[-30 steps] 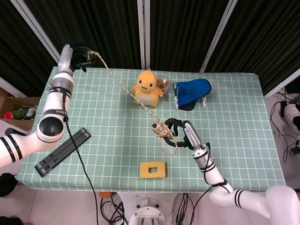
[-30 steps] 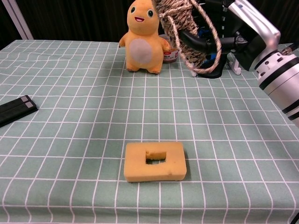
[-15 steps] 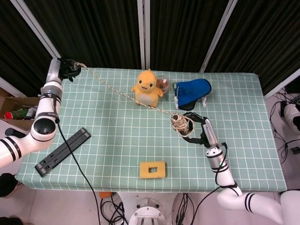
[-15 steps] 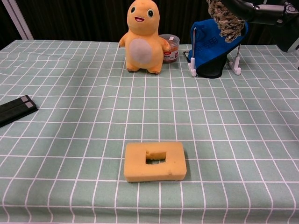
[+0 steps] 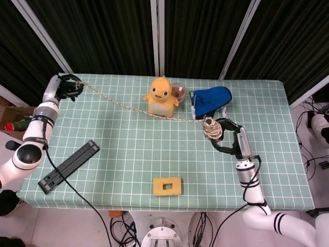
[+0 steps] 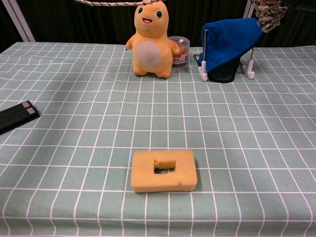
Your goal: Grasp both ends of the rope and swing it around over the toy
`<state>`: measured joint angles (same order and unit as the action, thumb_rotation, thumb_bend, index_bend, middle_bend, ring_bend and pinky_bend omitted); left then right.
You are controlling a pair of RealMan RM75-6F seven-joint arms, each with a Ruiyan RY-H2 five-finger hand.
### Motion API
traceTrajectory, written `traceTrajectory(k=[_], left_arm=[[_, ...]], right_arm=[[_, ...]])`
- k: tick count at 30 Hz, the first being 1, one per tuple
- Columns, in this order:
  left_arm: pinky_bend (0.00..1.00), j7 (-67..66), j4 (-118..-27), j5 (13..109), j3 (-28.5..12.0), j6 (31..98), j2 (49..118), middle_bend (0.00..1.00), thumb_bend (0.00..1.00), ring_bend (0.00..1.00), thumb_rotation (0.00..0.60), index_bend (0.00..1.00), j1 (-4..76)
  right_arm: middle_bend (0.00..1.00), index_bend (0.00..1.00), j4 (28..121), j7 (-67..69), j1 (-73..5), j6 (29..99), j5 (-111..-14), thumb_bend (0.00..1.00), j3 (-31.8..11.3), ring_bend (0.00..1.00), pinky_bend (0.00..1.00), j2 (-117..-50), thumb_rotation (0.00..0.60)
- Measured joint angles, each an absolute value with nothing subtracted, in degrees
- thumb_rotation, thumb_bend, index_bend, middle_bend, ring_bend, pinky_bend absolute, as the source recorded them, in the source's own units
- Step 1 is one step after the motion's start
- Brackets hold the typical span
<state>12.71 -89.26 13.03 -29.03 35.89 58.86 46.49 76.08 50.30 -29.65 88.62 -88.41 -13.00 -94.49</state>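
Over the green checked table (image 5: pixel 128 149), left hand (image 5: pixel 66 85) and right hand (image 5: pixel 226 138) each grip the rope (image 5: pixel 128 108) stretched before the toy (image 5: pixel 161 96).

Head view looks steeply down on the whole table (image 5: pixel 128 144) — chest view sits low, near, perhaps level; both share it.

Left hand (image 5: pixel 66 86) raised far out to left, fingers curled around rope (image 5: pixel 128 107) end, forearm stretched behind it. Right hand (image 5: pixel 226 138) out to right, fingers wrapped on bundled rope end, wrist and forearm trailing toward body
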Motion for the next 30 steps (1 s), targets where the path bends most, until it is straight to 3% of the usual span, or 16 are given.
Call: traceTrajectory(k=[9, 19, 25, 30], left_arm=[[0.70, 18.6, -97.1, 26.7, -30.7, 34.7, 55.2, 0.76, 0.56, 0.68, 0.600, 0.76, 38.3], [0.70, 22.2, -115.5, 49.0, -33.4, 39.2, 49.5, 0.76, 0.56, 0.68, 0.600, 0.76, 29.7], [0.71, 21.6, -125.4, 59.4, -32.8, 41.6, 47.3, 0.76, 0.56, 0.68, 0.600, 0.76, 28.3], [0.71, 20.7, -130.5, 60.9, -33.0, 42.0, 45.9, 0.76, 0.56, 0.68, 0.600, 0.76, 30.8]], right_arm=[[0.63, 0.79, 75.2, 48.6, -30.0, 87.1, -84.0, 0.70, -16.6, 0.61, 0.82, -95.7, 0.600], [0.63, 0.79, 72.1, 46.1, -33.5, 81.2, -80.3, 0.70, -19.8, 0.61, 0.82, -99.6, 0.600], [0.63, 0.79, 68.7, 43.6, -36.6, 77.7, -78.5, 0.70, -21.6, 0.61, 0.82, -102.2, 0.600], [0.63, 0.79, 67.1, 40.6, -38.4, 75.3, -77.9, 0.71, -21.9, 0.61, 0.82, -103.6, 0.600]])
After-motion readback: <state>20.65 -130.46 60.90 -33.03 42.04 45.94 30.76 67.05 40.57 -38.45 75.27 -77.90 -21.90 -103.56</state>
